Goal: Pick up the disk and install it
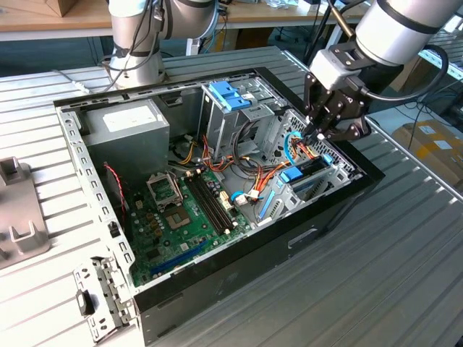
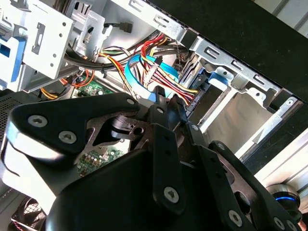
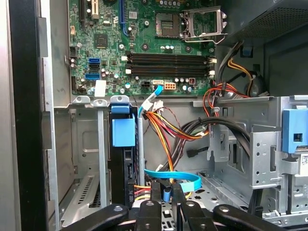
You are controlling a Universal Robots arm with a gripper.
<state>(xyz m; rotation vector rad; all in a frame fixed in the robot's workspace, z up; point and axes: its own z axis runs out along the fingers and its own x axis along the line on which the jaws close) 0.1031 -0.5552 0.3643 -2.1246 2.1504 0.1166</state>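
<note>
Grey slatted table (image 1: 405,275), one disk (image 3: 122,159)

A robotics lab or electronics workshop, set up for computer assembly.

An open desktop computer case (image 1: 217,181) lies on its side on a ribbed metal work table (image 1: 405,260), its green motherboard (image 1: 181,217), grey power supply (image 1: 126,123) and bundles of coloured cables (image 3: 168,127) exposed. The base of a robot arm (image 1: 137,43) is mounted at the table's far edge. Behind it runs a wooden workbench (image 1: 43,18), and cardboard boxes (image 1: 434,144) sit on the floor at the exterior view's right. A grey metal fixture (image 1: 18,210) rests on the table at the exterior view's left.
</note>
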